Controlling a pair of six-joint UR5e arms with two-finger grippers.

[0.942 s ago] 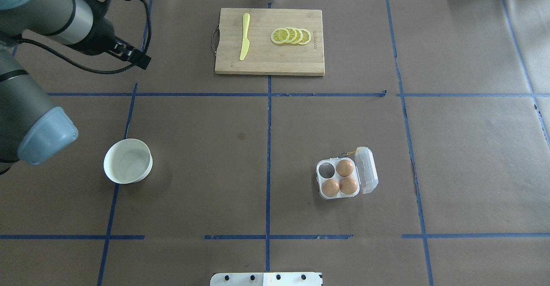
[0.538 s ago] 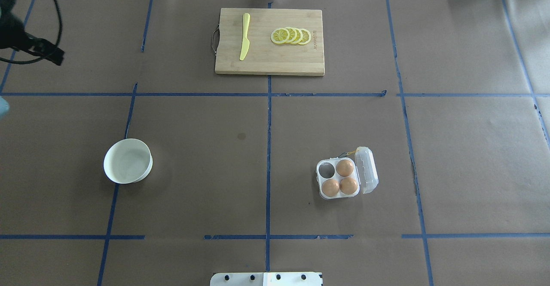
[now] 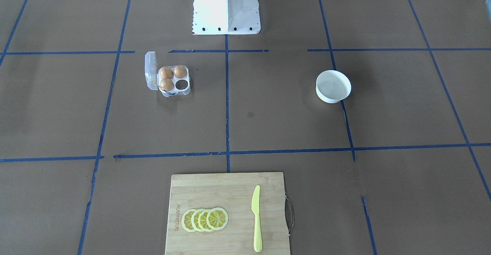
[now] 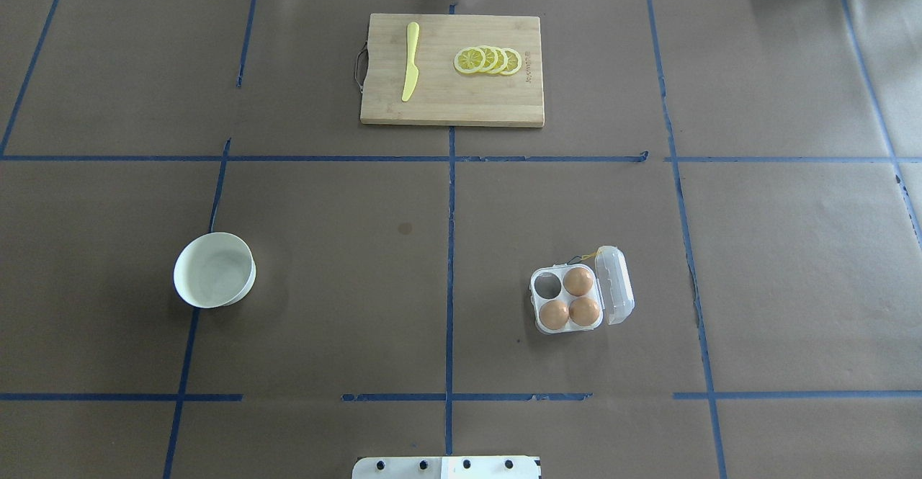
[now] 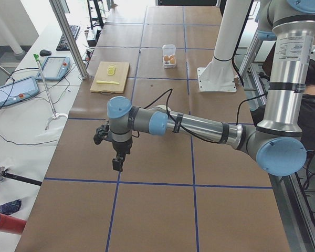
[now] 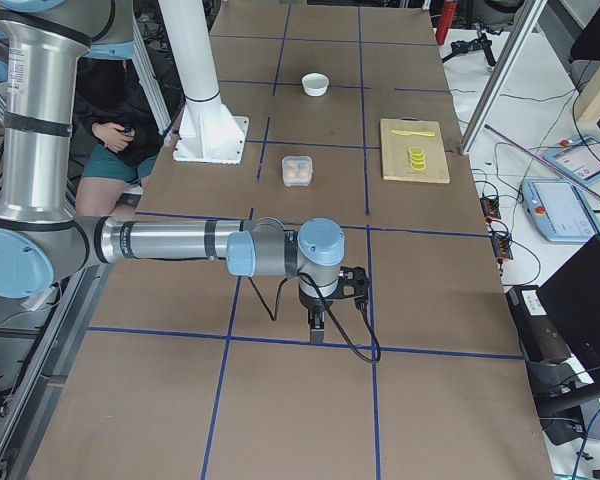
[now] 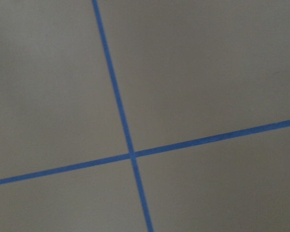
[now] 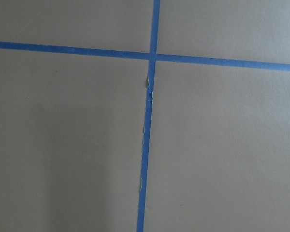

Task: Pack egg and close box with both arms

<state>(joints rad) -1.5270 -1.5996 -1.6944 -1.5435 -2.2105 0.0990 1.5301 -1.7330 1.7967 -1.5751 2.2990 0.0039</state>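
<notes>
Left arm (image 5: 199,126) has withdrawn from the overhead view.
Box (image 4: 618,286) lies in the robot's right half, nearer right gripper (image 6: 317,325) than left gripper (image 5: 118,157); cannot tell either claw's opening.

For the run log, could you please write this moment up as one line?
box lid open | three eggs in, one cup empty | bowl empty | left gripper, right gripper far from box, state unclear

Clear box (image 4: 619,284) lies lid-open near the robot-side edge, right of centre; three brown eggs (image 4: 578,281) fill its cups; one cup empty.
</notes>
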